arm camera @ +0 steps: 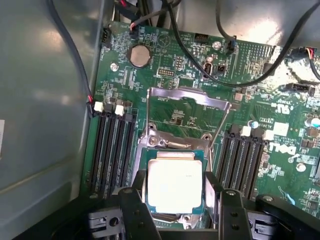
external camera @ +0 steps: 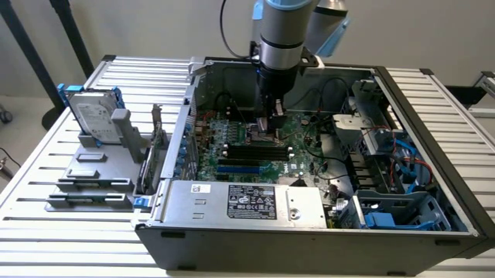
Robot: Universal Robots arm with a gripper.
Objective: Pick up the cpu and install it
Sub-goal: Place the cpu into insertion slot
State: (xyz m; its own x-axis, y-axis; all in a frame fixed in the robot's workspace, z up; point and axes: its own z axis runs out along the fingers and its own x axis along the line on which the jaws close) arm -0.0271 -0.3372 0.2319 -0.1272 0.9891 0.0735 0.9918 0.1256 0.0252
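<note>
— Where do you have the arm [external camera: 282,35]?
— I have it reaching straight down into the open grey metal computer case [external camera: 309,243]. The black two-fingered gripper [external camera: 267,128] sits low over the green motherboard [external camera: 255,159], near its middle.
— And the cpu?
— On my wrist view the cpu [arm camera: 174,182], a small flat square chip with a silvery metal top and a green rim, lies squarely between the two black fingers [arm camera: 134,200]. They are closed against two opposite edges of it, standing fairly wide apart because of the chip's own width, so I count it as held.
— Is it in the socket?
— It is directly over the silver-framed socket [arm camera: 150,144], turned slightly from it. Whether it is seated or just above, I cannot tell. The thin silver retention frame [arm camera: 189,100] stands swung open just beyond the socket, with bare board showing through it.
— What's around it?
— Banks of long black memory slots [arm camera: 112,150] flank the socket on both sides, and a round silver coin cell [arm camera: 140,55] sits further along the board.
— Outside the case?
— On the exterior view's left, on the white slatted table [external camera: 39,231], a silver hard drive in a blue bracket [external camera: 94,119] stands upright in a grey holder [external camera: 93,191], well apart from the gripper.
</note>
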